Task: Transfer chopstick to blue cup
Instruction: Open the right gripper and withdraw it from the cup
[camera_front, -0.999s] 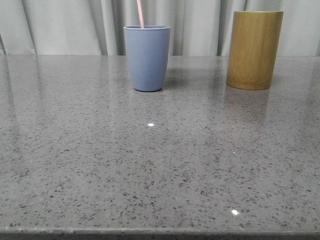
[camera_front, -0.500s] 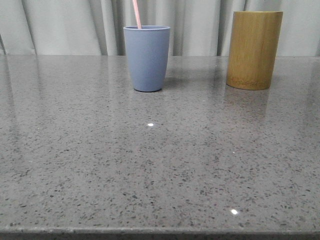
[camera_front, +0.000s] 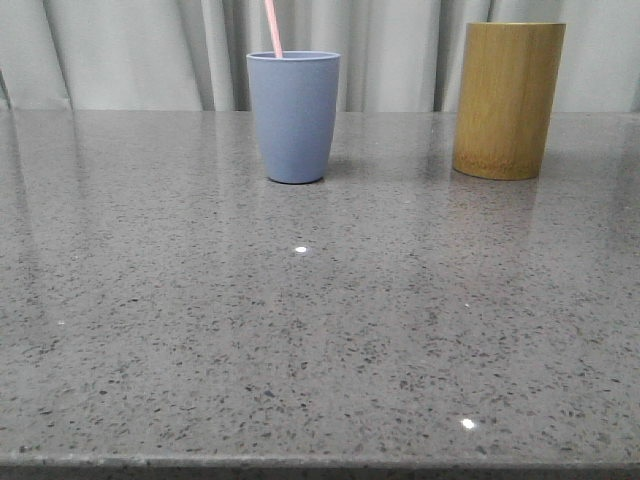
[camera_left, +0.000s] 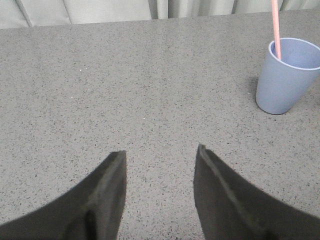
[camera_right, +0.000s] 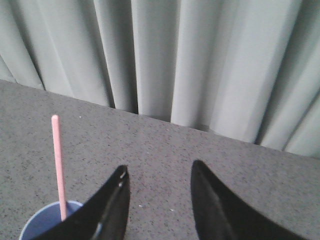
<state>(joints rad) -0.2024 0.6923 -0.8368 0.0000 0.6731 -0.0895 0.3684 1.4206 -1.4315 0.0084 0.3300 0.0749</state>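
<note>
On the grey speckled table (camera_front: 320, 330) the blue cup (camera_front: 294, 117) stands upright with the chopstick (camera_front: 272, 27) leaning inside it. The right gripper (camera_right: 157, 172) hangs above the cup, jaws spread and empty; the left gripper (camera_left: 160, 152) gapes too. Best lift straight away, clear of the stick.

The front camera sits low near the table's near edge, looking level across the grey speckled stone tabletop (camera_front: 320, 330) toward the pale pleated curtain (camera_front: 130, 50). The left wrist camera looks down and forward over its dark gripper (camera_left: 161, 155), fairly close to the surface. The right wrist camera is higher, above the matte pale blue tumbler (camera_right: 42, 222), aimed at the curtain. All three views share that tumbler with the thin pink chopstick (camera_right: 59, 165) standing in it.
</note>
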